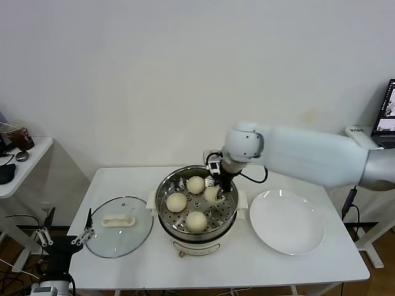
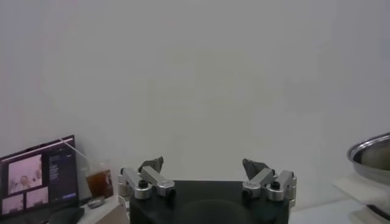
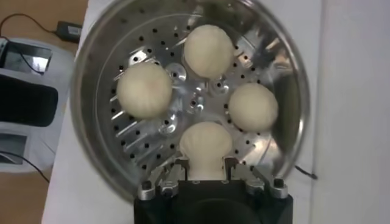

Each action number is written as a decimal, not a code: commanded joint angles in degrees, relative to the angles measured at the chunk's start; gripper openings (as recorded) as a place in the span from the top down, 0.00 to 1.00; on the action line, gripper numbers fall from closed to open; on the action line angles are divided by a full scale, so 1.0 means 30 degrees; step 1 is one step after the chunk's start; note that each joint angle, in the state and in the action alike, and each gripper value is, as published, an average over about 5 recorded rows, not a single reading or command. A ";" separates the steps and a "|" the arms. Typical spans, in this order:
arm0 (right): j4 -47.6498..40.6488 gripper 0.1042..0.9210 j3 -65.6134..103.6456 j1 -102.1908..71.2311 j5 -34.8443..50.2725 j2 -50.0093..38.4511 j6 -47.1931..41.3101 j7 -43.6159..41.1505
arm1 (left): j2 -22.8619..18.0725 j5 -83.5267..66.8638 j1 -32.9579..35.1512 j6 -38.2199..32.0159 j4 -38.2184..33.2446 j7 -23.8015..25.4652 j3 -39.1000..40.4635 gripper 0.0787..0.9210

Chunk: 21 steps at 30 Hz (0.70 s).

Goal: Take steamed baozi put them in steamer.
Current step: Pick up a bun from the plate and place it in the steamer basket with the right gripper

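The steamer stands at the middle of the table, and its perforated tray holds the baozi. Three baozi lie loose on the tray; the right wrist view also shows them. My right gripper reaches down into the pot and is shut on the fourth baozi, low at the tray's right side. My left gripper hangs open and empty above the table's left edge.
The white plate lies bare to the right of the steamer. The glass lid with its white handle lies to the left. A side table with a cup stands far left. The steamer's rim shows in the left wrist view.
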 commanded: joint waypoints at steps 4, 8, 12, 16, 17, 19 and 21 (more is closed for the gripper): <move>-0.1557 0.65 0.0307 -0.1947 -0.1249 0.1018 -0.0502 0.0639 | 0.0028 -0.0015 -0.0020 -0.0036 0.0068 0.0008 -0.0042 0.12; -0.1279 0.59 0.0727 -0.1770 -0.1200 0.0702 -0.0582 0.0707 | 0.0020 -0.0026 -0.0038 -0.0053 0.0140 0.0003 -0.0029 0.12; -0.0400 0.46 0.1282 -0.1188 -0.0791 -0.0244 -0.0604 0.0360 | 0.0008 -0.0044 -0.0048 -0.0052 0.0177 -0.0005 -0.0034 0.12; 0.0986 0.32 0.1739 -0.0517 -0.0430 -0.1643 -0.0641 0.0173 | -0.0015 -0.0034 -0.0129 -0.0037 0.0210 -0.0005 0.0000 0.12; 0.1313 0.28 0.1919 -0.0393 -0.0398 -0.1998 -0.0649 0.0192 | -0.0018 -0.0026 -0.0151 -0.0033 0.0221 -0.0006 0.0022 0.12; 0.2019 0.22 0.2501 -0.0275 -0.0381 -0.2782 -0.0655 0.0245 | -0.0022 0.0004 -0.0185 -0.0030 0.0254 -0.0005 0.0073 0.12; 0.2785 0.16 0.3327 -0.0483 -0.0156 -0.3671 -0.0657 0.0463 | -0.0028 0.0034 -0.0202 -0.0026 0.0293 -0.0009 0.0130 0.12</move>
